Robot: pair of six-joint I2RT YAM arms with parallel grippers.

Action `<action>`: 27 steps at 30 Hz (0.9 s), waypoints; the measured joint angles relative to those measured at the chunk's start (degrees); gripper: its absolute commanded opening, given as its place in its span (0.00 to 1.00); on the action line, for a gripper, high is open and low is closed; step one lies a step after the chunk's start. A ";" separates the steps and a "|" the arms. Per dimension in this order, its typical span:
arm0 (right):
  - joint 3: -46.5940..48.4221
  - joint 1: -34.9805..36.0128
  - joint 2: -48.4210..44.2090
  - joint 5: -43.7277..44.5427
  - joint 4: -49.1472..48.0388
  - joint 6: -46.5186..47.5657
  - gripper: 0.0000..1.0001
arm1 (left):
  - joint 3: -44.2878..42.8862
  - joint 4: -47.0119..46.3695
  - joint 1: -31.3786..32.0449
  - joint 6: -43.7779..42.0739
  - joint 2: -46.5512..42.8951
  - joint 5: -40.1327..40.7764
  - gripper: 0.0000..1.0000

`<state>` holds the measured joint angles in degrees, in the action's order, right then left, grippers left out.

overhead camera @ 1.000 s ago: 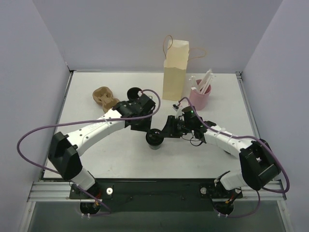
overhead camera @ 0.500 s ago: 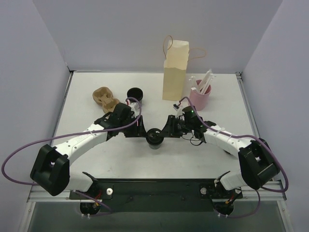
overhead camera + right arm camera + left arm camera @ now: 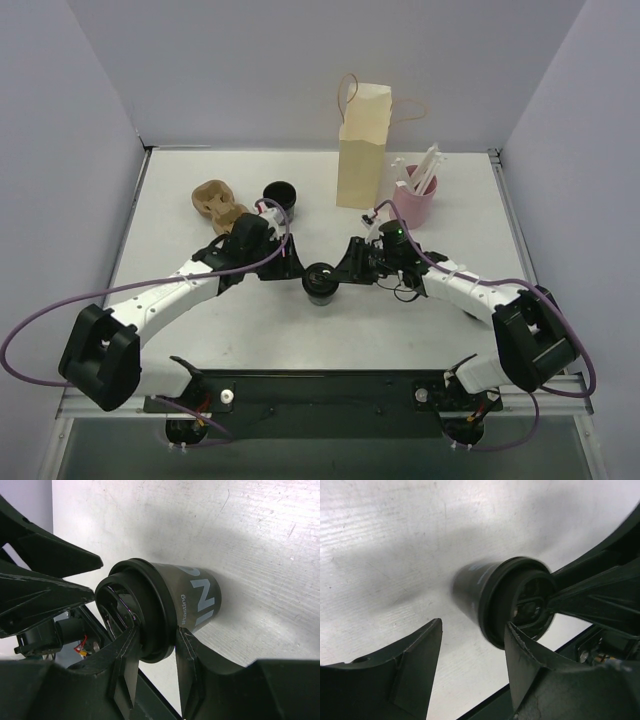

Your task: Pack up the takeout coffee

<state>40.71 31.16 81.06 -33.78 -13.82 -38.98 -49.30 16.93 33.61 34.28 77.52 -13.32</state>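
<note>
The takeout coffee is a dark cup (image 3: 322,284) with a black lid, standing mid-table. In the right wrist view the cup (image 3: 197,597) shows pale lettering. My right gripper (image 3: 152,642) is shut on the lid rim, with one finger in the lid's recess and the other outside. From above, that gripper (image 3: 341,272) reaches in from the cup's right. My left gripper (image 3: 295,268) sits just left of the cup. Its jaws are open in the left wrist view (image 3: 472,630) with table and the edge of the cup's lid showing between them. The cup (image 3: 472,587) lies just past its right fingertip.
A tan paper bag (image 3: 364,146) with handles stands upright at the back. To its right is a pink holder (image 3: 414,200) of white sticks. A brown pulp carrier (image 3: 218,202) and a second black cup (image 3: 281,192) sit at the back left.
My left gripper has pulled back from near the second black cup, dropped lower on the held cup's left side and opened wider. The right gripper and its cup have barely moved.
</note>
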 measured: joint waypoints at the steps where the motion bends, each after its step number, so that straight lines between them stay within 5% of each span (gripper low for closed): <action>1: -0.07 0.07 0.02 -0.02 -0.22 -0.22 0.27 | 0.00 -0.09 0.11 0.48 -0.66 0.85 0.63; 8: -1.38 1.09 0.42 -0.15 -3.56 -3.48 0.27 | 1.33 -6.47 0.96 4.33 -8.02 1.75 0.63; 27: -1.84 1.18 1.33 -0.57 -5.99 -6.25 0.27 | 1.27 -3.54 5.77 1.44 -1.22 7.08 0.60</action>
<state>38.87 32.34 82.39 -34.35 -19.81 -45.23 -48.03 13.39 39.38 35.73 76.29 -6.24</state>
